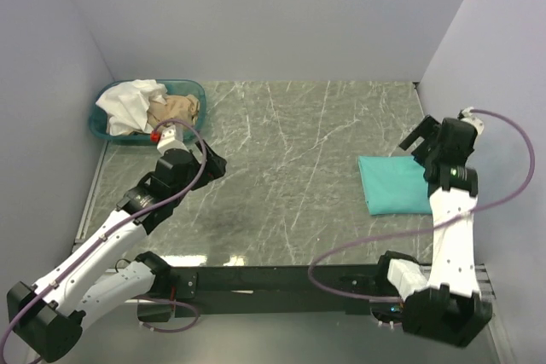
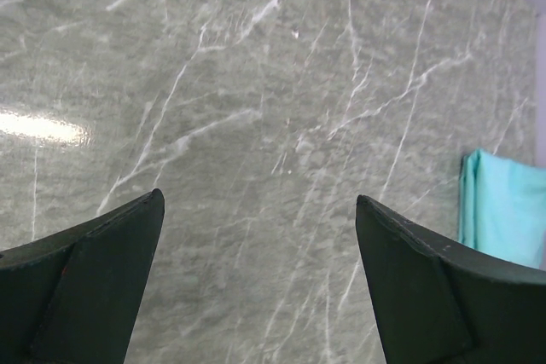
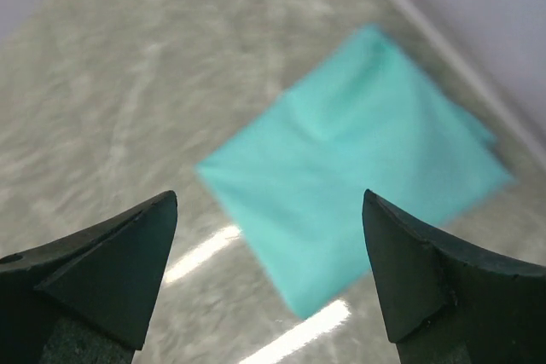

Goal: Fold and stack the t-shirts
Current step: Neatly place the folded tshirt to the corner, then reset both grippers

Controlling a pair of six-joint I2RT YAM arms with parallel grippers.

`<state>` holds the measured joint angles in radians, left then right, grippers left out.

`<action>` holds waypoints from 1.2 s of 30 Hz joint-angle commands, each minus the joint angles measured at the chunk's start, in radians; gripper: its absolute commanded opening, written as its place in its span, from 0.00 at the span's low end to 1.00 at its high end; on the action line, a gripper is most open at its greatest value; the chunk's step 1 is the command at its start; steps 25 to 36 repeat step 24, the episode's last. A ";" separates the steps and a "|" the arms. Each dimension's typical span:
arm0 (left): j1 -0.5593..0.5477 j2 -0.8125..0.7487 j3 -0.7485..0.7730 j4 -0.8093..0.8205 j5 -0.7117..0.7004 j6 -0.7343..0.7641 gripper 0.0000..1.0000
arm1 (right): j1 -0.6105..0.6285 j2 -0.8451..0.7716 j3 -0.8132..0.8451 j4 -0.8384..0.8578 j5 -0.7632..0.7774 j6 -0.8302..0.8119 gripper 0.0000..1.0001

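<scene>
A folded teal-green t-shirt [image 1: 394,183] lies flat on the right side of the marble table [image 1: 290,168]. My right gripper [image 1: 421,139] hovers above the shirt's far right corner. In the right wrist view it [image 3: 270,194] stands open with nothing between its fingers, and the teal shirt [image 3: 358,168] lies below it. A white t-shirt [image 1: 130,104] and a tan t-shirt [image 1: 177,108] sit crumpled in the basket at the back left. My left gripper [image 1: 213,164] is open over bare table near the basket. In its own view it [image 2: 258,197] is empty, with the teal shirt [image 2: 508,210] at the right edge.
The shallow teal basket [image 1: 194,88] stands in the back left corner against the wall. Grey walls close the table on the left, back and right. A purple cable loops from the right arm over the table's near edge.
</scene>
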<state>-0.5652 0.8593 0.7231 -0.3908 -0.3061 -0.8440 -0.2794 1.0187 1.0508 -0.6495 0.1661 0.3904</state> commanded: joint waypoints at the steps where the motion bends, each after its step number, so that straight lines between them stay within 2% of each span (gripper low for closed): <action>1: 0.004 -0.037 0.059 -0.045 -0.053 -0.033 0.99 | -0.001 -0.121 -0.118 0.172 -0.341 -0.031 0.95; 2: 0.004 -0.052 0.067 -0.065 -0.063 -0.039 0.99 | -0.001 -0.178 -0.148 0.233 -0.438 -0.031 0.95; 5: 0.004 -0.089 0.071 -0.109 -0.100 -0.061 0.99 | 0.000 -0.259 -0.254 0.325 -0.554 -0.010 0.95; 13: 0.004 -0.212 0.026 -0.161 -0.156 -0.127 0.99 | -0.001 -0.339 -0.354 0.401 -0.660 0.005 0.96; 19: 0.004 -0.252 0.002 -0.171 -0.176 -0.142 0.99 | -0.001 -0.359 -0.385 0.410 -0.620 0.016 0.96; 36: 0.004 -0.240 0.010 -0.191 -0.183 -0.150 0.99 | -0.001 -0.373 -0.393 0.422 -0.613 0.034 0.96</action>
